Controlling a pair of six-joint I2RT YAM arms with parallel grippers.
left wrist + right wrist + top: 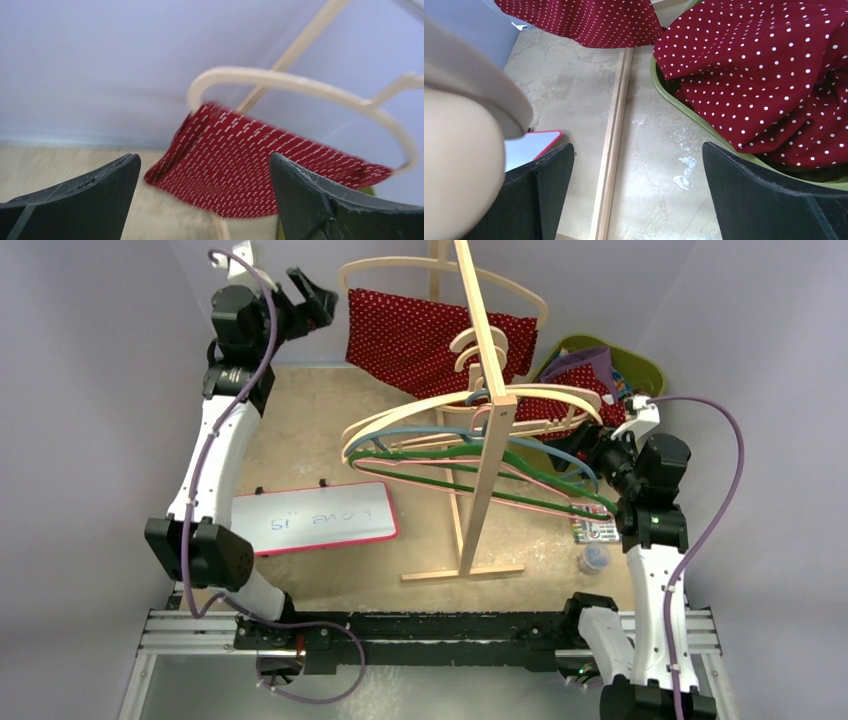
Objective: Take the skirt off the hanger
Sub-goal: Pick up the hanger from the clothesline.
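The red skirt [430, 335] hangs from the wooden hanger [280, 78] at the table's far edge, with separate red fabric lying in the green basket [684, 112]. The left gripper [325, 302] faces its free corner and the right gripper [638, 155] hovers by the basket. Both have jaws apart and empty, probably to take the cloth from both sides.

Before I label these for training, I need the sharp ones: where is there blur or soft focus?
Left wrist: skirt and hanger smeared by motion blur. Right wrist: skirt dots crisp, a pale shape near the lens at left out of focus. Top external: evenly lit, fairly sharp.
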